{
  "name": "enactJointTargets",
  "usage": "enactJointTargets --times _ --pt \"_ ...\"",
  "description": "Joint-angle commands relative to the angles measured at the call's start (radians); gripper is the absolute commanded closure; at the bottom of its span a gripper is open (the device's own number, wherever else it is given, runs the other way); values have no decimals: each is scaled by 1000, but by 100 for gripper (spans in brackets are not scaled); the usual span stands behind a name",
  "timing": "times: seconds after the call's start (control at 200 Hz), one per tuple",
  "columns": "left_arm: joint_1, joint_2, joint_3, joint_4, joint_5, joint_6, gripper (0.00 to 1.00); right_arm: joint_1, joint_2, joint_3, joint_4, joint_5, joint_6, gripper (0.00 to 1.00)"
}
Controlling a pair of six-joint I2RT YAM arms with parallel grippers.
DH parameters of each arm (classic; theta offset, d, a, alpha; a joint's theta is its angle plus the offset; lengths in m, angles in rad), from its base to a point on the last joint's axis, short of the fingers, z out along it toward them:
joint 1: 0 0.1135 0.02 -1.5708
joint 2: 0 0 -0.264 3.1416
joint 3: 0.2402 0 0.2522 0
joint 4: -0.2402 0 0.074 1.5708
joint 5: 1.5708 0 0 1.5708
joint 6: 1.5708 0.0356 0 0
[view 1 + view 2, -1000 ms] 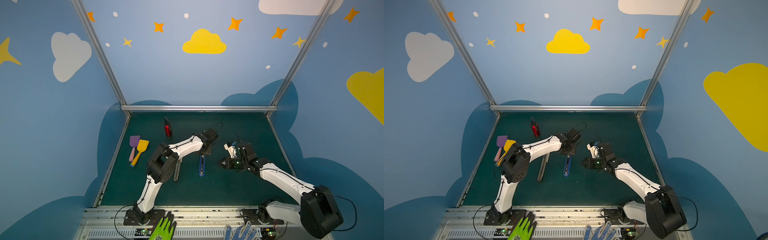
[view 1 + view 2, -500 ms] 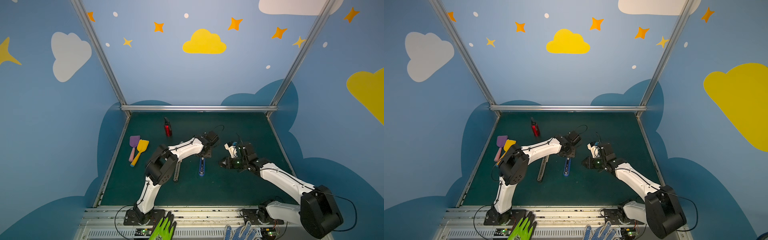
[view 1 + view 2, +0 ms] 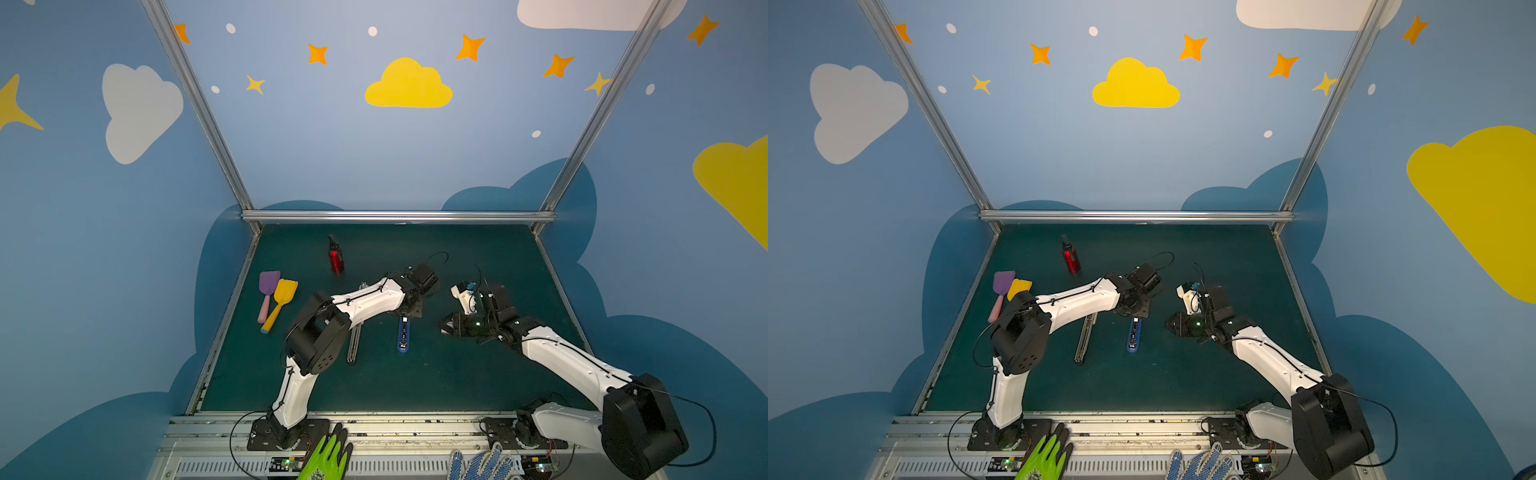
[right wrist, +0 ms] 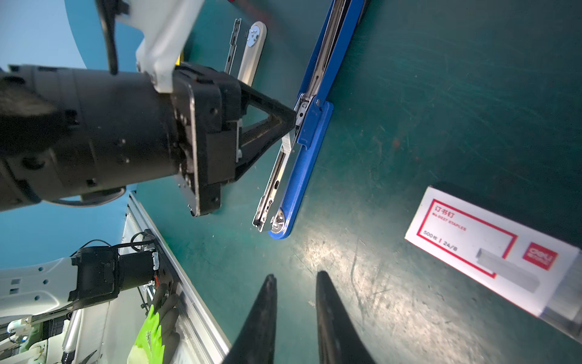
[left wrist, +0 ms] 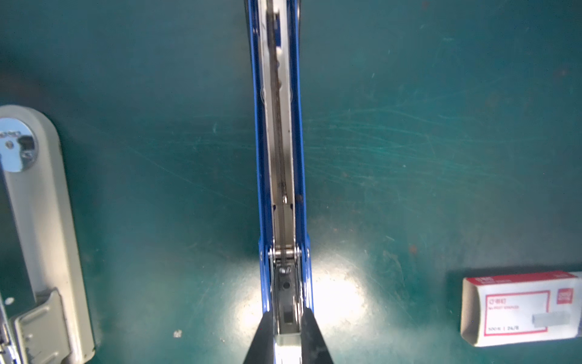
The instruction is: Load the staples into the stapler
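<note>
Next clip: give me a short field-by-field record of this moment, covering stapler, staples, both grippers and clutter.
blue stapler: opened flat on the green table, magazine channel exposed
left gripper: at the stapler's hinge end, fingers either side of a staple strip; gripped or released, unclear
right gripper: fingers apart, empty, above the table near the staple box
staple box: white with red print, lying flat
clutter: grey stapler, also opened; red bottle; purple spatula; yellow spatula
</note>
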Motion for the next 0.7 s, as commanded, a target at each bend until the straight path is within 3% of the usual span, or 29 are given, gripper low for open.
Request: enactJointTargets --times 0.0,0.436,0.696 --pt "-2 -23 -15 -20 4 -6 79 -6 -23 -3 -15 -9 -9 76" --pt "-1 -46 16 -56 -43 -1 63 -20 -26 -4 -18 -15 -12 76" --pt "59 -12 43 -35 11 -8 63 -24 -33 -9 -17 -22 -12 76"
